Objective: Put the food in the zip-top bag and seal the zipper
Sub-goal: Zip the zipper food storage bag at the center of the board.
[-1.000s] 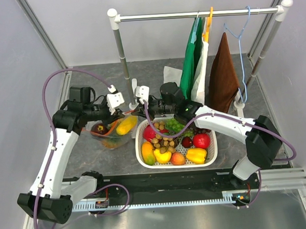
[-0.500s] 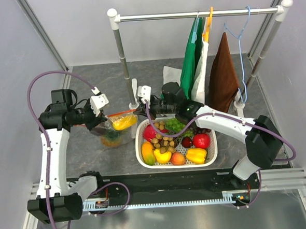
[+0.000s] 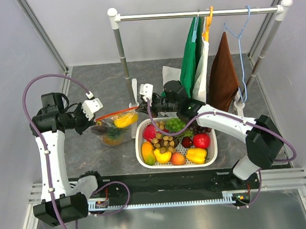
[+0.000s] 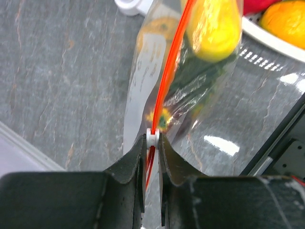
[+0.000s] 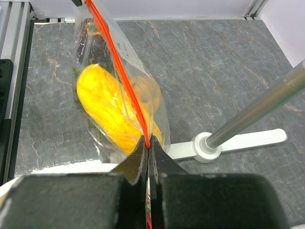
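The zip-top bag (image 3: 111, 133), with yellow food (image 3: 125, 121) inside, sits just left of the white basket (image 3: 213, 153), its zipper (image 3: 114, 115) drawn taut between both pincers. Over the last second the left pincer (image 4: 152, 139) has travelled leftward, nearly closed jaws nipping the white slider tab (image 4: 152, 136), so sealing appears almost complete. The right pincer (image 5: 147, 142), pressed together, pinches the zipper's right end.

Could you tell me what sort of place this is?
Likely a robotics lab cell, not a home: plain panel walls, a clothes rail with hung cloths, a white basket of toy fruit.
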Available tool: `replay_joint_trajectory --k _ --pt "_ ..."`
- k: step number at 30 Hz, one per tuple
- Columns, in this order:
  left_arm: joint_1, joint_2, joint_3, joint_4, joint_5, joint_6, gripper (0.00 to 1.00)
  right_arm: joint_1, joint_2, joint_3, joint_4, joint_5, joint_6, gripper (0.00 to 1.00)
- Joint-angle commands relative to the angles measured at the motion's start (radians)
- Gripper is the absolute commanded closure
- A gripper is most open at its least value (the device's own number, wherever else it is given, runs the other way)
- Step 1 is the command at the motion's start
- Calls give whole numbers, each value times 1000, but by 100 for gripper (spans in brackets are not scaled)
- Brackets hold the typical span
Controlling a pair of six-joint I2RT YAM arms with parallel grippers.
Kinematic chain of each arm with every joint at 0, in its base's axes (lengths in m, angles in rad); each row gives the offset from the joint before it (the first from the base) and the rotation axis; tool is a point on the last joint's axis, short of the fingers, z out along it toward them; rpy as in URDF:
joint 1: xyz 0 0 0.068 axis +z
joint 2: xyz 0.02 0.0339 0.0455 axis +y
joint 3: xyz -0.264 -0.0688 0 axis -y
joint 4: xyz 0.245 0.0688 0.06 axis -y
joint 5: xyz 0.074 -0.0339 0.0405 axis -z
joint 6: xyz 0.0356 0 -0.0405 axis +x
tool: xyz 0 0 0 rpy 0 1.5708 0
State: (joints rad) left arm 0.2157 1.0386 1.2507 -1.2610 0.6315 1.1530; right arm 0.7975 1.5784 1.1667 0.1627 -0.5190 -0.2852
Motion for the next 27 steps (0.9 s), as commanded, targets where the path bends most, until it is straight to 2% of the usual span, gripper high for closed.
replay_joint_trajectory --k 1,11,19,20,23,24,26,27 --pt "36 -12 24 -21 -145 97 84 -35 -40 -13 15 24 -25 100" --pt "74 -43 -46 57 -363 148 83 -40 -34 -13 15 24 -34 100" --pt "91 -25 -24 127 -449 154 82 -40 -35 -6 14 17 -32 100" --pt "93 -28 -11 121 -435 155 80 -40 -34 -4 14 14 -31 100" --pt "91 -38 41 54 -316 163 60 -40 -29 7 17 5 -6 100" --pt "91 -44 61 42 -279 146 49 -38 -28 10 20 4 1 100" --pt "93 -35 142 -32 -150 126 40 -37 -28 16 21 1 14 100" --pt "93 -13 179 -58 -101 96 39 -35 -28 17 23 1 15 100"
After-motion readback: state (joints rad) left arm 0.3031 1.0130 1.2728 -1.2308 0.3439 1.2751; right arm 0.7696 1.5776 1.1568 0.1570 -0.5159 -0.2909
